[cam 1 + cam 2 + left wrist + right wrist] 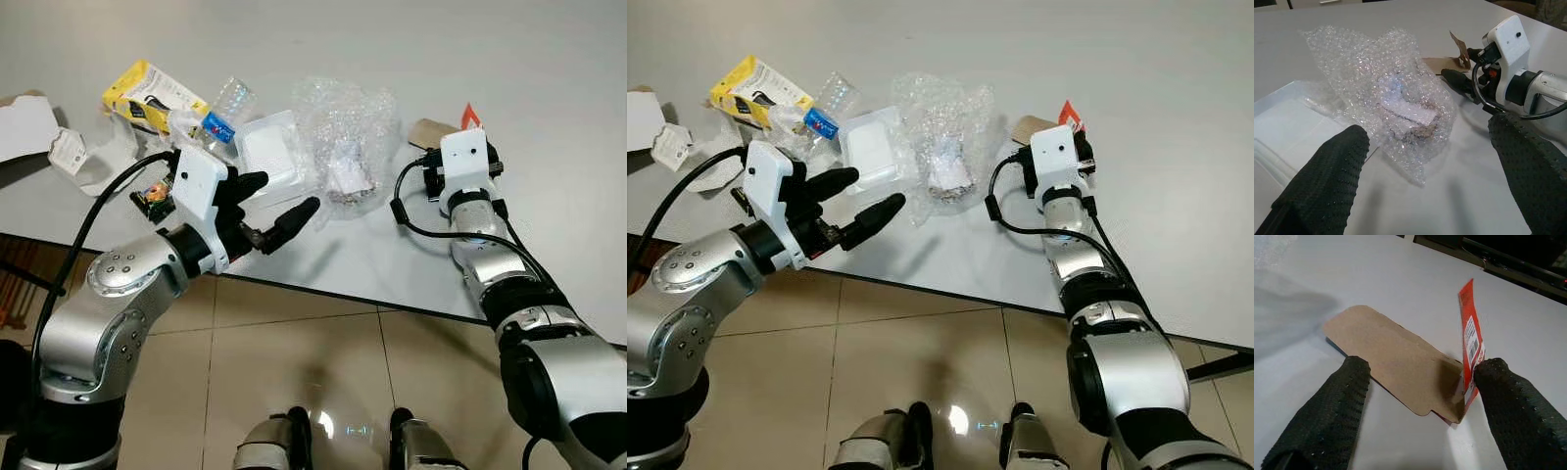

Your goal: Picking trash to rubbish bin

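The right gripper (1415,396) is spread wide around a brown cardboard flap (1396,357) with a red label (1469,328), centre-right of the frame. The left gripper (279,201) is held wide open before crumpled bubble wrap (343,137), centre top on the white table (549,78).

A pale grey table (549,88) fills the upper frame, its dark front edge running diagonally from nine o'clock down towards four o'clock. Below it lies a floor of glossy beige tiles (294,362) with dark grout lines, a ceiling light reflected at six o'clock. At eight o'clock, what may be reddish-brown wooden slats (15,284) show beneath the table edge.
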Robot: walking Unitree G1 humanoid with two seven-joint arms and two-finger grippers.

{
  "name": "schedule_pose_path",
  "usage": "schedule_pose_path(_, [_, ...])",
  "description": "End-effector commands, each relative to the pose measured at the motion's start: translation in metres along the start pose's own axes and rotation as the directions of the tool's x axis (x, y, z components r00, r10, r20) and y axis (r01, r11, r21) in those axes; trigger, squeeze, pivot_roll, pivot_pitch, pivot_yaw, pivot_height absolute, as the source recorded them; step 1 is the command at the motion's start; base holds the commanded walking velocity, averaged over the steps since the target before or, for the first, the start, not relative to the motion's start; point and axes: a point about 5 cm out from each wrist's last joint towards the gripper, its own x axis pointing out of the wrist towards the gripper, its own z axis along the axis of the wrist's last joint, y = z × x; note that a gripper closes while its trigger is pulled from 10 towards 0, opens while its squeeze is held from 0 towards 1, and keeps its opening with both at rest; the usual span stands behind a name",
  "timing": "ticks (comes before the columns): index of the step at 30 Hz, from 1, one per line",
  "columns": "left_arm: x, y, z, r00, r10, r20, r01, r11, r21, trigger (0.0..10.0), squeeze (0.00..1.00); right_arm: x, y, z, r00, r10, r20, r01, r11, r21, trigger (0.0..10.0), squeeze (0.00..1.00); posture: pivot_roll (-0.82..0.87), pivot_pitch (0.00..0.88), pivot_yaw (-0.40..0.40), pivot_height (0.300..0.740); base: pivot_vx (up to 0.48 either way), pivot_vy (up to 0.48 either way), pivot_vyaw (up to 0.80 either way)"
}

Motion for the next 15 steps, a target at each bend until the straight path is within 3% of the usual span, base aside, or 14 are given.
schedule_pose_path(1, [-0.0053,0.0009,0.0018,1.000,0.012,-0.004,-0.012,1.000,0.005,10.0,0.00,-0.0042,0.0055,-0.0105,0.999,0.014,-0.042,-0.014,1.000,-0.001,0.0,0.00,0.24,0.285,0.147,0.740,0.000,0.000,0.00])
schedule_pose_path(15, [-0.0089,0.0017,0.0013,1.000,0.029,-0.012,-0.029,1.000,0.002,10.0,0.00,-0.0062,0.0076,-0.0150,0.999,0.013,-0.052,-0.014,1.000,-0.016,0.0,0.00,0.25,0.293,0.145,0.740,0.000,0.000,0.00])
